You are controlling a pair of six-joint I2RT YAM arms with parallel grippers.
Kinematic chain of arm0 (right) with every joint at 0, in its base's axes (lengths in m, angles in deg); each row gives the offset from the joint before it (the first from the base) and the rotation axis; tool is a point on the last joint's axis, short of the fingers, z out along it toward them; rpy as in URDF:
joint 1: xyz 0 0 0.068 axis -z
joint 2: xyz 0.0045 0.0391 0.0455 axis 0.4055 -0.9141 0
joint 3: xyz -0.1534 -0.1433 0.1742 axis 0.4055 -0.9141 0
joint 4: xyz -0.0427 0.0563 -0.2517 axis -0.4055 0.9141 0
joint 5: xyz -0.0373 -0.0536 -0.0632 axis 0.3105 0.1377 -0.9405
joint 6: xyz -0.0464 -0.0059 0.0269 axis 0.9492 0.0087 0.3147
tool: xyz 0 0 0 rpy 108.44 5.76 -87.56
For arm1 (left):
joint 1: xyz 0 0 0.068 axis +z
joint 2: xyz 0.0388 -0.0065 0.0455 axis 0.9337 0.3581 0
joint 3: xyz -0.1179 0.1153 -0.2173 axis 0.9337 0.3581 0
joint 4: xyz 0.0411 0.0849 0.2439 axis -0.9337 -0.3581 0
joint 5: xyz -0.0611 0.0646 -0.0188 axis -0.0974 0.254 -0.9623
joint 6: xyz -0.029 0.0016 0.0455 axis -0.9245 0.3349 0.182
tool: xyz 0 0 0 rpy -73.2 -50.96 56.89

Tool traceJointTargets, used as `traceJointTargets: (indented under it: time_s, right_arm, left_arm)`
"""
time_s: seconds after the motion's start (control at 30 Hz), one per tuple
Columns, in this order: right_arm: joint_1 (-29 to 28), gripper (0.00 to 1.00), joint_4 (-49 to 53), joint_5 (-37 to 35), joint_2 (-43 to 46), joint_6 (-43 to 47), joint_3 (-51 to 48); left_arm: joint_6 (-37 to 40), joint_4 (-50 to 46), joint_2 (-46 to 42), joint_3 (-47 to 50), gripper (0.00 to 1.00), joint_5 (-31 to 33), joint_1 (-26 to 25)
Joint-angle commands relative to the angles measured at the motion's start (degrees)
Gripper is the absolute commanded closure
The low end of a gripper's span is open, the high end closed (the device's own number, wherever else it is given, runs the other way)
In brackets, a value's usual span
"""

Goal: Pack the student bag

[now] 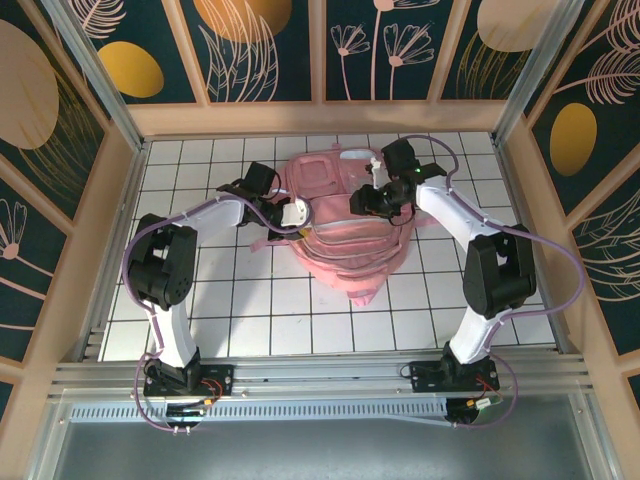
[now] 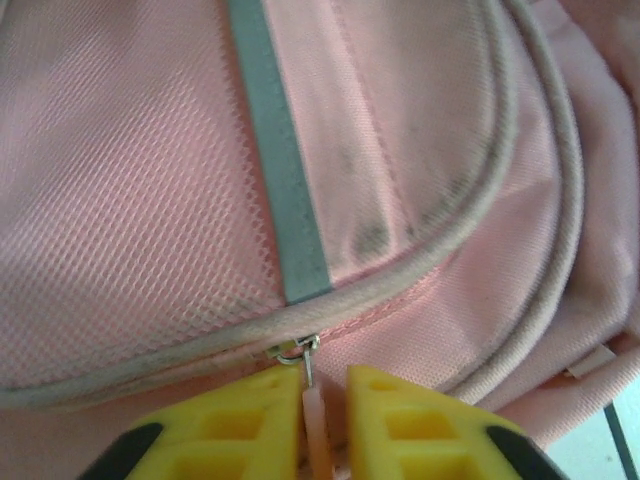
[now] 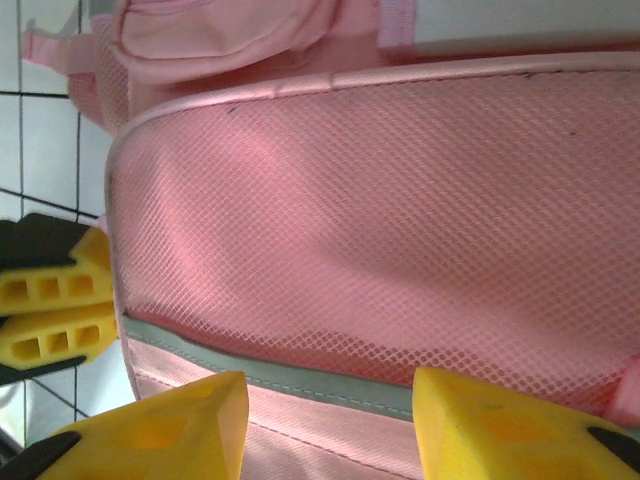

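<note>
White square-tiled surface point(image 1: 250, 320) carries the soft pink student bag point(image 1: 335, 240) at upper centre of the top view. Its woven mesh panel point(image 3: 380, 250) is crossed by a smooth grey stripe point(image 2: 280, 180). Blocky yellow left fingers point(image 2: 230, 425) are closing around the slim pink zip pull point(image 2: 314, 430). The right fingers point(image 3: 160, 430) stand apart over the mesh, gripping nothing.

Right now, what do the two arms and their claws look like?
Both the left arm and the right arm have white links with black joints, and a purple cable loops along each. The left claw and right claw have blocky yellow fingers with square hollows on black mounts.
</note>
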Motion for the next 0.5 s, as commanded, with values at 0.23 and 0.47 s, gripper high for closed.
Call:
traceJointTargets:
  time_s: [0.23,0.47]
  right_arm:
    - [-3.8,0.48,-8.6,-6.5,7.6,-3.0,-6.8]
    - [-2.4,0.4,-5.6,-2.0,15.6,11.7,-15.2]
  left_arm:
    - [-10.3,14.5,-9.2,9.6,1.0,-2.2,-0.4]
    - [-16.6,12.9,-8.5,6.5,1.0,-7.4,-0.1]
